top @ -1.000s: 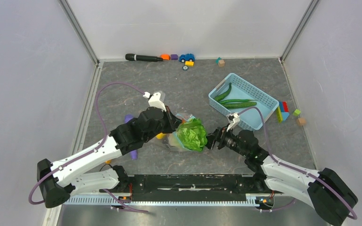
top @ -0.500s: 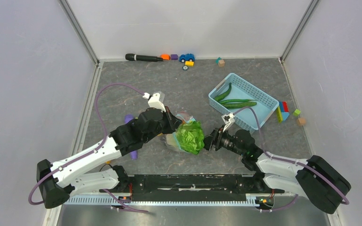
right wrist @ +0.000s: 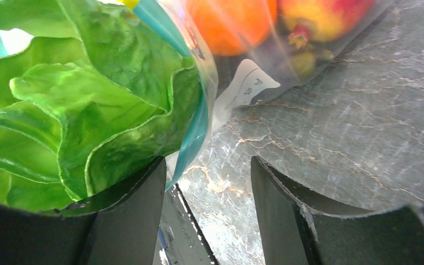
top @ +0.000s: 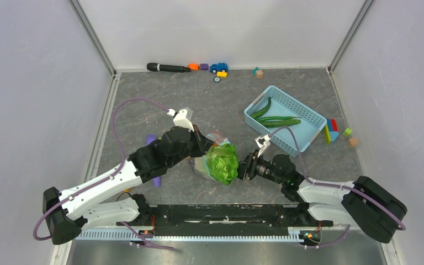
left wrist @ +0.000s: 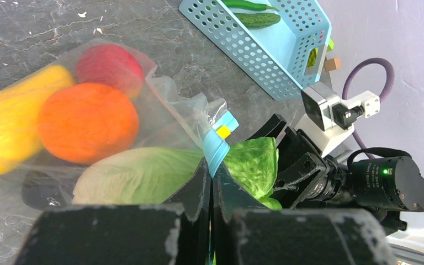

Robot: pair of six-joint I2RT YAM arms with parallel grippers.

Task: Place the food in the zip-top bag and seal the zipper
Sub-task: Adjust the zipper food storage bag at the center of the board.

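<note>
White panel walls (top: pixel 33 83) close in on three sides of a grey, marble-veined mat (top: pixel 215 99) that covers the whole table. Seen from above, with the mat's middle as the dial's centre, the left arm reaches in from 7 o'clock and the right arm from 5 o'clock, and they meet just short of the centre. A light-blue lattice basket (top: pixel 303 118) sits at 2 o'clock, turned at an angle, with long green pods (top: pixel 279 120) lying in it. The zip-top bag (left wrist: pixel 160 105) hangs from the left gripper near the centre toward 6 o'clock; from above the left arm hides much of it. The lettuce (top: pixel 222 163) fills the bag's mouth, partly in and partly out, and lies between the two grippers. Inside the clear plastic are the mango (left wrist: pixel 11 124), the orange (left wrist: pixel 88 121) and the red fruit (left wrist: pixel 109 63), packed close together. The left gripper (left wrist: pixel 210 182) is clenched on the zipper (left wrist: pixel 218 146), the teal strip nipped between its fingers. The right gripper (right wrist: pixel 207 174) stands released, with bare mat showing between its jaws and lettuce leaves draped against one finger. A purple item (top: pixel 150 138) pokes out from under the left arm at 8 o'clock; what it is cannot be told. Along the back wall at 12 o'clock lie a black cylinder (top: pixel 167 68), a blue toy car (top: pixel 218 67) and small blocks (top: pixel 193 67). More coloured blocks (top: pixel 331 131) sit at 3 o'clock, just beside the basket.
</note>
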